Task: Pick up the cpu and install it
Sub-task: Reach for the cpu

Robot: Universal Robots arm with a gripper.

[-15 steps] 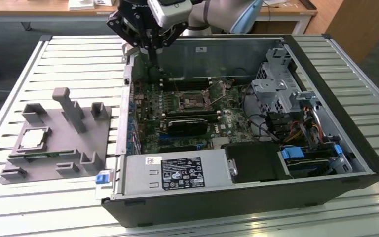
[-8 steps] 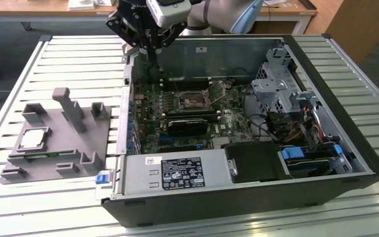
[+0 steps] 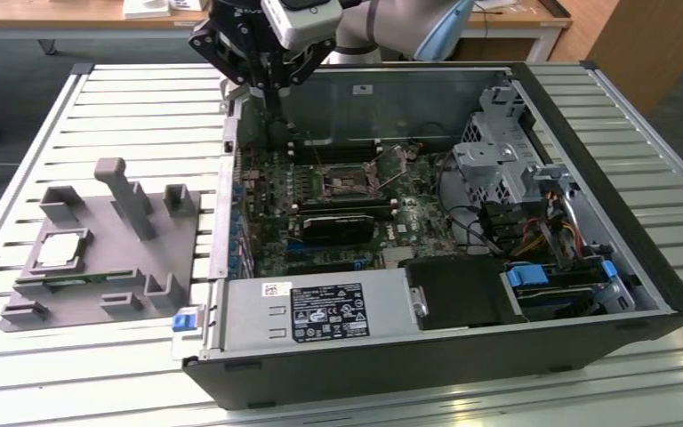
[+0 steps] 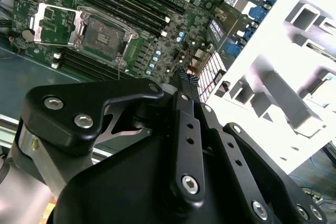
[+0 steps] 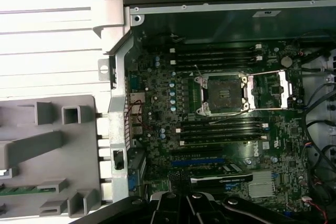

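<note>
Hovering over case point(image 3: 437, 356) rim | claw point(image 3: 273, 100) pinched together, empty | cpu point(image 3: 63, 249) resting on grey fixture point(image 3: 116, 258)

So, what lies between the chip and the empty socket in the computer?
In the exterior view, the grey holder's upright posts, a strip of table and the case wall separate the chip from the socket.

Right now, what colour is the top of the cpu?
Silvery-grey metal; the cpu sits on the grey fixture, best seen in the exterior view.
</note>
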